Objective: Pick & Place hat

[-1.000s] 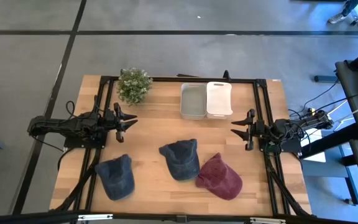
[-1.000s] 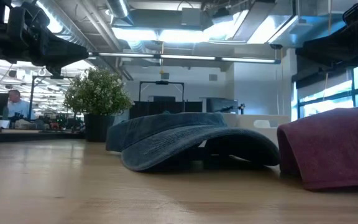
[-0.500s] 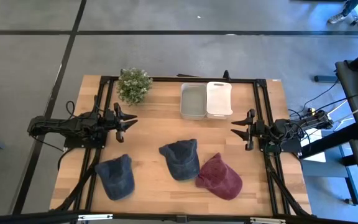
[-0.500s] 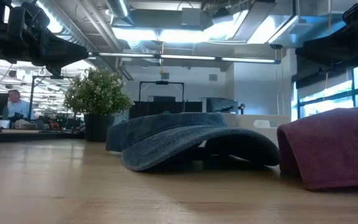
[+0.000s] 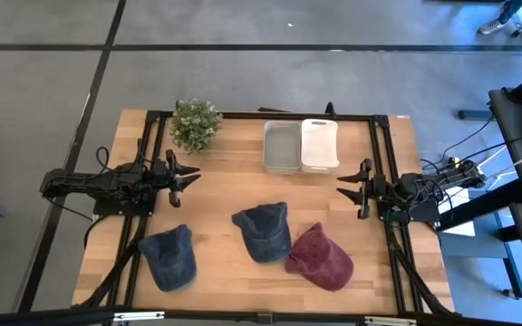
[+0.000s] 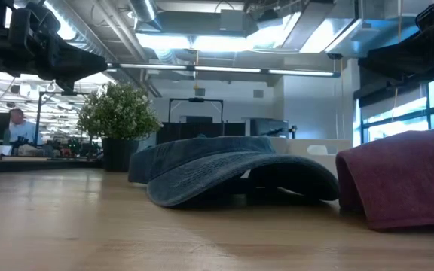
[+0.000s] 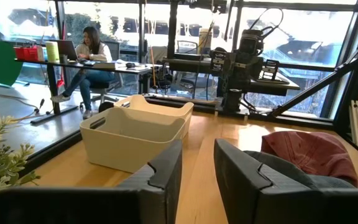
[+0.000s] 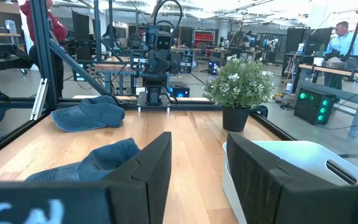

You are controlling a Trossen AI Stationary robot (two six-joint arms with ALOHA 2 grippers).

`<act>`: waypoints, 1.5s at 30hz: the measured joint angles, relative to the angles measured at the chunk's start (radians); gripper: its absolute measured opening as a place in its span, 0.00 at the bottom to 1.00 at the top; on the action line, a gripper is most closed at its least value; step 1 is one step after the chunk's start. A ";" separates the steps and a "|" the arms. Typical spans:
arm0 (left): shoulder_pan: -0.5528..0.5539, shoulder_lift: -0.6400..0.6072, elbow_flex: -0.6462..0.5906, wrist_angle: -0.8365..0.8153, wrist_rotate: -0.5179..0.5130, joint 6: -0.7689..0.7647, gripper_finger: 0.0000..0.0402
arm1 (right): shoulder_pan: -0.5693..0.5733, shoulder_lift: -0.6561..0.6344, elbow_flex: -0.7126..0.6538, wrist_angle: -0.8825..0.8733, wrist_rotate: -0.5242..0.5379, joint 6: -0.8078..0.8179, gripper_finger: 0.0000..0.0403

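Note:
Three caps lie flat on the wooden table. A blue cap [image 5: 169, 256] lies near the near-left corner. A second blue cap [image 5: 264, 231] lies in the middle near side, also seen in the low view [image 6: 232, 169]. A maroon cap [image 5: 321, 256] lies right of it, touching it. My left gripper [image 5: 191, 177] hovers open over the table's left side, above and beyond the left cap. My right gripper [image 5: 343, 187] hovers open over the right side, pointing toward the table's middle. Both touch nothing.
Two bins stand side by side at the far middle: a translucent grey bin [image 5: 282, 147] and a white bin [image 5: 319, 144]. A potted plant [image 5: 195, 124] stands at the far left. Black frame rails [image 5: 383, 172] run along the table's edges. Bare wood lies between the grippers.

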 joint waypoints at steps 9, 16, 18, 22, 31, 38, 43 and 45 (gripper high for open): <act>0.000 0.000 0.000 0.000 0.000 0.000 0.22 | 0.000 0.000 0.000 0.000 0.000 0.000 0.39; 0.000 0.000 0.000 0.000 0.000 0.000 0.22 | 0.000 0.000 0.000 0.000 0.000 0.000 0.39; 0.000 0.000 0.000 0.000 0.000 0.000 0.22 | 0.000 0.000 0.000 0.000 0.000 0.000 0.39; 0.000 0.000 0.000 0.000 0.000 0.000 0.22 | 0.000 0.000 0.000 0.000 0.000 0.000 0.39; 0.000 0.000 0.000 0.001 0.002 0.045 0.27 | 0.000 0.000 0.000 0.000 0.000 0.000 0.39; 0.000 0.000 0.000 0.001 0.029 -0.040 0.46 | 0.000 0.000 0.000 0.000 0.000 0.000 0.39; 0.000 0.003 0.000 0.039 0.030 -0.144 0.52 | 0.000 0.000 0.000 0.000 0.000 0.000 0.39; 0.000 0.009 0.000 0.108 0.030 -0.118 0.52 | 0.000 0.000 0.000 0.000 0.000 0.000 0.39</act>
